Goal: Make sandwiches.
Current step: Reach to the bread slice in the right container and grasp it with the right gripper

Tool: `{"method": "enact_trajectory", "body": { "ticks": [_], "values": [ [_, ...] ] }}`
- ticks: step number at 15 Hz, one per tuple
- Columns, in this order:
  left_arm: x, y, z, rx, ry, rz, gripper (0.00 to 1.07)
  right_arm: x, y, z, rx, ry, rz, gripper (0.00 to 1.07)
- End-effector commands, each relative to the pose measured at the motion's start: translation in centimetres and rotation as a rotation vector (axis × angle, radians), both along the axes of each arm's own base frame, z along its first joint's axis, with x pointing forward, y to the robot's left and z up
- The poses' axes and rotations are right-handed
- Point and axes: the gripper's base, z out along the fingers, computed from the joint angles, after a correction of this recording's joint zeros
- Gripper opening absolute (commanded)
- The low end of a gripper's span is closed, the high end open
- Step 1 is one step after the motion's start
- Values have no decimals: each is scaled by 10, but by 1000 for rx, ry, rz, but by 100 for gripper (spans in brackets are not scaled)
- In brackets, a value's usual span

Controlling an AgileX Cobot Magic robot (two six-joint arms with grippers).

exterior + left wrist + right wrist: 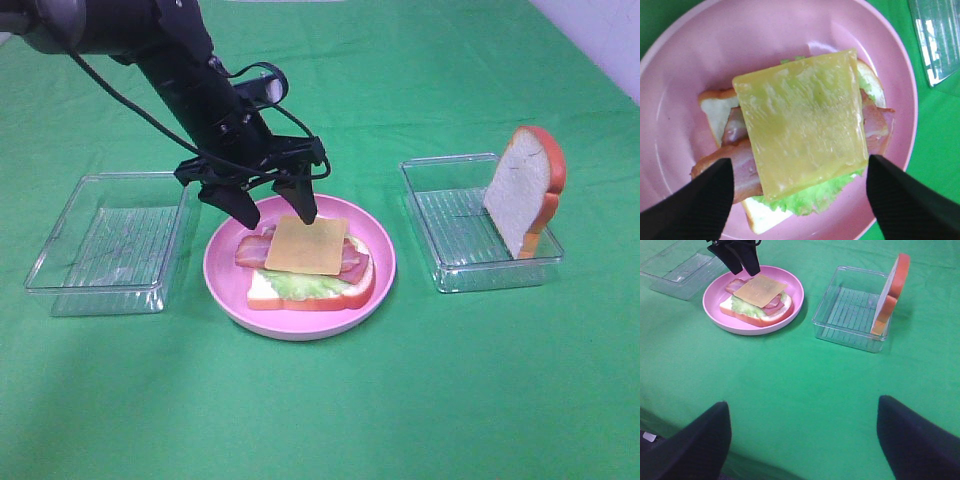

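Note:
On the pink plate [220, 270] lies an open sandwich stack [310, 285]: a white bread slice, lettuce, bacon strips and a yellow cheese square [307, 245] on top. My left gripper [270, 208] hangs open just above the far edge of the cheese [802, 122], its black fingers [695, 205] on either side and holding nothing. A second bread slice [525, 190] with orange-red crust stands on edge in the right clear container [450, 270]. My right gripper [805, 440] is open over bare green cloth, well in front of the plate [795, 295] and the bread slice [890, 290].
An empty clear container [105, 245] sits left of the plate. The right container [850, 310] holds only the standing bread. A green cloth [320, 410] covers the table. The left arm [190, 70] reaches in from the upper left, trailing cables.

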Motion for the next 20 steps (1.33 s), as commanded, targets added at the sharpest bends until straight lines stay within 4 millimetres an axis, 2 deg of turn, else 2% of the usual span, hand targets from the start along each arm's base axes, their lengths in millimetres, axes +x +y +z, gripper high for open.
{"method": "enact_trajectory", "body": {
  "ticks": [1, 4, 5, 8, 9, 10, 12, 13, 14, 15, 16, 17, 18, 19, 20],
  "values": [
    [-5, 13, 51, 47, -141, -45, 76, -3, 0, 0, 7, -30, 5, 74],
    [-27, 36, 116, 154, -248, -44, 76, -3, 0, 0, 6, -31, 5, 74],
    [-32, 41, 128, 173, -265, -41, 76, -2, -1, 0, 4, -33, 3, 74],
    [-71, 64, 190, 213, -333, -20, 76, -2, -1, 0, 6, -34, 3, 74],
    [-94, 74, 213, 202, -361, -22, 76, -2, -1, 0, 6, -34, 3, 74],
    [-109, 82, 221, 195, -381, -23, 76, -2, -1, 0, 8, -39, 3, 74],
    [-147, 99, 223, 186, -402, -17, 76, -2, 0, 1, 10, -46, 2, 74],
    [-154, 103, 221, 184, -407, -15, 76, -2, 0, 1, 11, -49, 2, 74],
    [-174, 112, 215, 178, -423, -9, 76, -1, 0, 2, 13, -55, 1, 74],
    [-192, 120, 208, 171, -437, -4, 76, -1, 0, 3, 18, -66, 1, 74],
    [-230, 139, 188, 162, -458, 4, 76, 0, 0, 4, 24, -73, 1, 74],
    [-240, 143, 182, 161, -461, 5, 76, 1, 1, 4, 24, -73, 1, 74],
    [-269, 157, 165, 151, -482, 12, 76, 3, 1, 6, 24, -64, 2, 74],
    [-277, 161, 160, 148, -489, 13, 76, 6, 2, 8, 24, -62, 1, 74],
    [-298, 170, 147, 140, -507, 17, 76, 10, 3, 11, 27, -64, -2, 74]
  ]
}}
